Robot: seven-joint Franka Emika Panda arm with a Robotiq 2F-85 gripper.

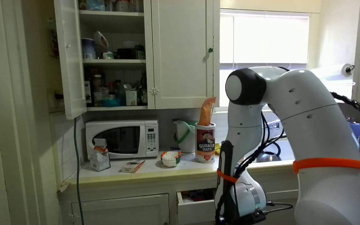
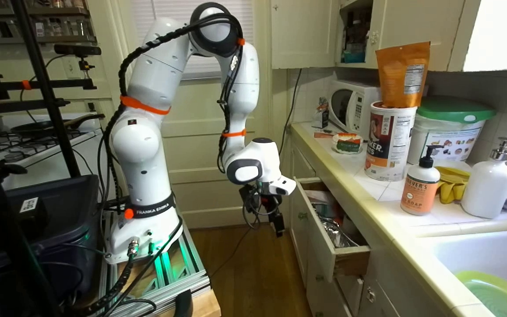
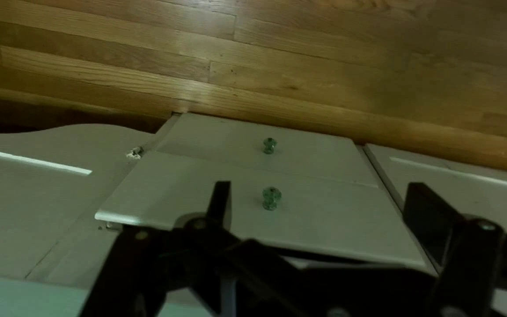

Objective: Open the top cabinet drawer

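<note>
The top cabinet drawer (image 2: 319,242) stands pulled out under the counter in an exterior view, its inside full of mixed items. Part of its front also shows pulled out in an exterior view (image 1: 195,214). My gripper (image 3: 321,185) is open and empty, fingers wide apart. In an exterior view it hangs pointing down, apart from the drawer front and on its robot side. The wrist view stands upside down. Two drawer fronts (image 3: 324,207) with green glass knobs (image 3: 272,198) show there, the nearer with a dark gap along its upper edge. I cannot tell whether that is the top drawer.
The counter edge (image 2: 368,211) runs above the drawers. An oats can (image 2: 390,141), soap bottle (image 2: 420,189) and microwave (image 1: 122,137) stand on the counter. A sink (image 2: 464,246) lies at the right. An upper cupboard door (image 1: 70,59) hangs open.
</note>
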